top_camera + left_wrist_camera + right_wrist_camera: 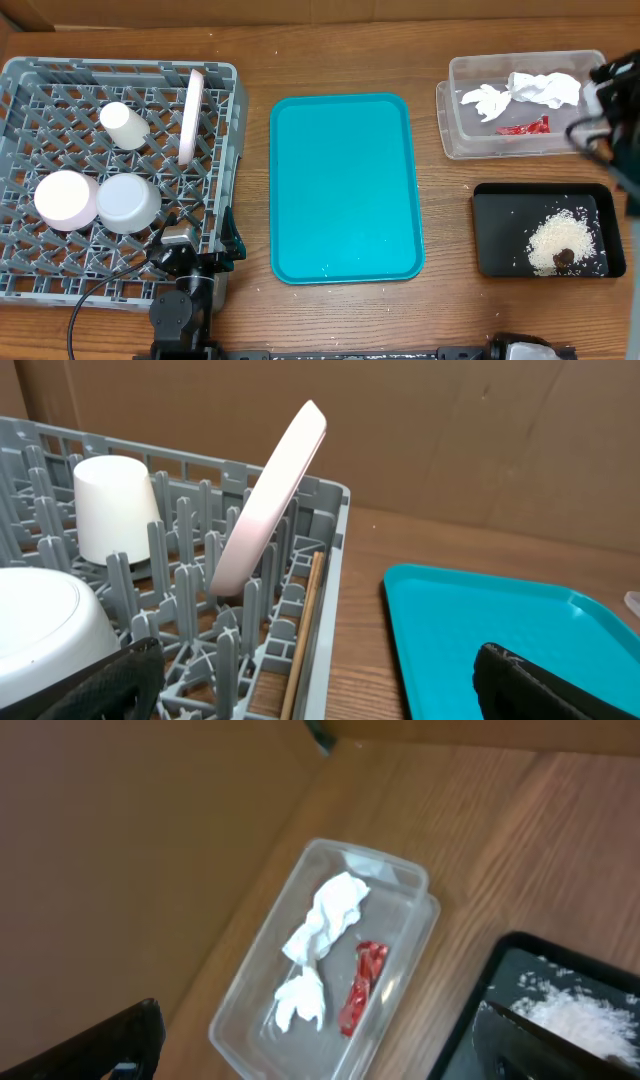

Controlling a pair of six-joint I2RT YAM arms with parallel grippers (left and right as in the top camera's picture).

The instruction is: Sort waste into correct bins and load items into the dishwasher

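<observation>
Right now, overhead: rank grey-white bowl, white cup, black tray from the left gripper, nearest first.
From the left gripper, jaws open:
1. grey-white bowl, just left, in the rack.
2. white cup, further back in the rack.
3. black tray, far right.

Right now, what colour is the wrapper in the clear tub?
Red wrapper; the right wrist view shows it best.

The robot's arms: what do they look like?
Both are mostly black. The left arm has a pale grey block near its wrist and a black cable looping beside it; the right arm carries a white part. Fingers look black.
</observation>
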